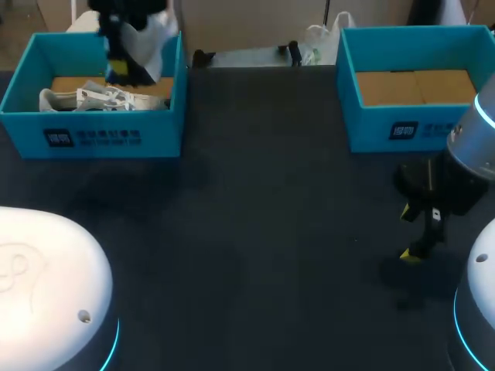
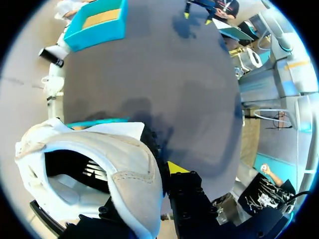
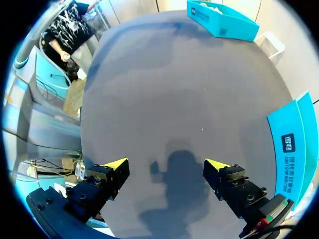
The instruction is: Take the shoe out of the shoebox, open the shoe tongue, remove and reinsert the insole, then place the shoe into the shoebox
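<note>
White lace-up sneaker (image 1: 100, 99) lay inside the teal cardboard shoebox (image 1: 93, 135) at the far left, long axis along its front wall (toe end unclear). Your left gripper (image 1: 117, 73) hung over it, holding another white sneaker. Your right gripper (image 1: 408, 233) hung spread above the open dark table (image 1: 271, 193).

Dark grey matte tabletop (image 1: 263, 193), flat, uniform surface. It fills most of the head view, and its far edge runs straight across. Light is diffuse from above. Shadows on it are soft-edged: a faint patch left of centre, a darker one at the right side.
</note>
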Controlling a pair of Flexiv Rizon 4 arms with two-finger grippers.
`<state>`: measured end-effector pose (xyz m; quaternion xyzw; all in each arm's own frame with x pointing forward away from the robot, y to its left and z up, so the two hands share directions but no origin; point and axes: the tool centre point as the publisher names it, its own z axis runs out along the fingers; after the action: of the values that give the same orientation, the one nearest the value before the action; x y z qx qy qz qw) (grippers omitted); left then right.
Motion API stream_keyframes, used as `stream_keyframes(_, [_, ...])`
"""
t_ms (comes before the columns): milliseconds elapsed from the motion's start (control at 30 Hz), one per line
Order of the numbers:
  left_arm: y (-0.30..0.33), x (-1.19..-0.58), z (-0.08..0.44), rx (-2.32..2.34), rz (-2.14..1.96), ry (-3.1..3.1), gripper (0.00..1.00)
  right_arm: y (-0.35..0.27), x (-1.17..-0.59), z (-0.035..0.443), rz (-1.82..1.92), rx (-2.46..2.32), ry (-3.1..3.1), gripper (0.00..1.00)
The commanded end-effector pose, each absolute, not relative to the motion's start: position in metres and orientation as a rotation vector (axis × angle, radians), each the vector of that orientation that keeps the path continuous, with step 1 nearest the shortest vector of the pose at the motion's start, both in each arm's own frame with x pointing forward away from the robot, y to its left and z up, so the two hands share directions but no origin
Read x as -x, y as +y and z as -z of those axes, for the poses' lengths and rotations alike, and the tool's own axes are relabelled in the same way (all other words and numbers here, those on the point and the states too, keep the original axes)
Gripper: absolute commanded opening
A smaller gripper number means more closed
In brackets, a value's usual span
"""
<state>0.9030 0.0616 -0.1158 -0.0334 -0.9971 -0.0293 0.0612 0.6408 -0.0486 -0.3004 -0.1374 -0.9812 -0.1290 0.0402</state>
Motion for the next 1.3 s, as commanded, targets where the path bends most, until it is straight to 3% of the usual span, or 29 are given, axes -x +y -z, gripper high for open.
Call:
stream_keyframes(33, [0.095,-0.941,0.103,0.084,0.090,-2.976,0.00,-0.048,-0.640,0.301,0.393,0.423,-3.009,1.00])
stream_keyframes(133, [0.114,-0.964,0.097,0.009,0.222,-2.981,0.00,-0.048,-0.640,0.301,0.393,0.423,-3.009,1.00])
stream_keyframes(633, [0.114,-0.964,0.097,0.009,0.222,-2.981,0.00,-0.048,-0.640,0.301,0.393,0.423,-3.009,1.00])
stream_keyframes(1033, [0.194,-1.085,0.132,-0.094,0.258,-3.023,0.00,-0.048,-0.640,0.301,0.393,0.423,-3.009,1.00])
stream_keyframes(1300, [0.232,-1.109,0.152,-0.100,0.151,-3.038,0.00,-0.048,-0.640,0.301,0.393,0.423,-3.009,1.00])
